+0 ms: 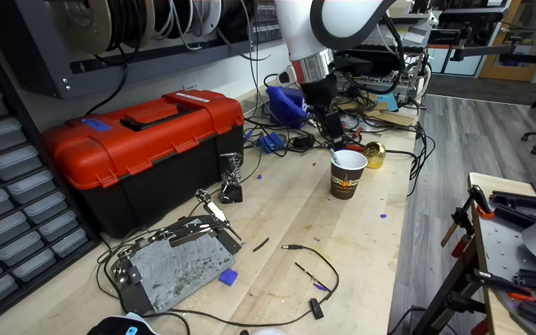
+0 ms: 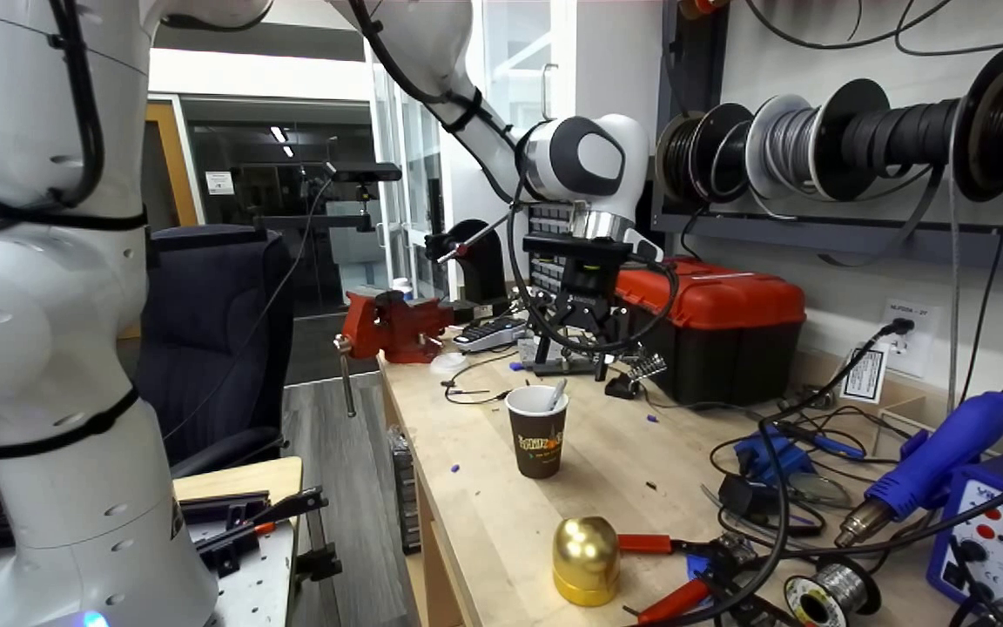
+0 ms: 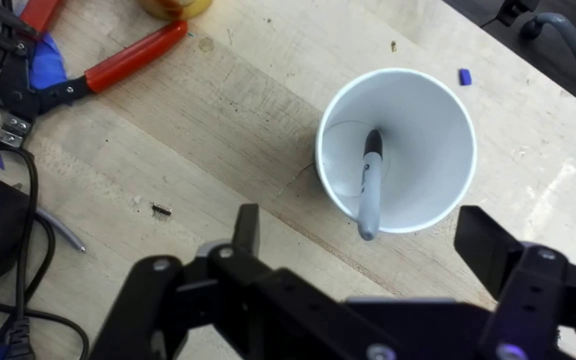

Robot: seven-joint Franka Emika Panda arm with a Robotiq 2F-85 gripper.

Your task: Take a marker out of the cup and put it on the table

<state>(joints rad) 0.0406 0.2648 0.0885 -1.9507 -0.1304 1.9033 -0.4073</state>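
Pointing downward over the table (image 1: pixel 365 251), the gripper (image 2: pixel 571 366) has its fingers (image 3: pixel 248 230) spread wide. In the wrist view the grey end of the marker (image 3: pixel 371 182) shows in the gap between them, clear of both; how far below the fingertips it lies is hard to tell. The marker is in the cup (image 3: pixel 433 150) — tilted, dark end down at the bottom, grey end leaning out over the rim. The cup itself stands upright on the table in both exterior views, with the gripper higher than its rim. Farther out sit a gold-coloured object (image 2: pixel 586 562) and a red-handled tool (image 3: pixel 135 56) — and, by the wall, a red-and-black toolbox (image 1: pixel 156 158).
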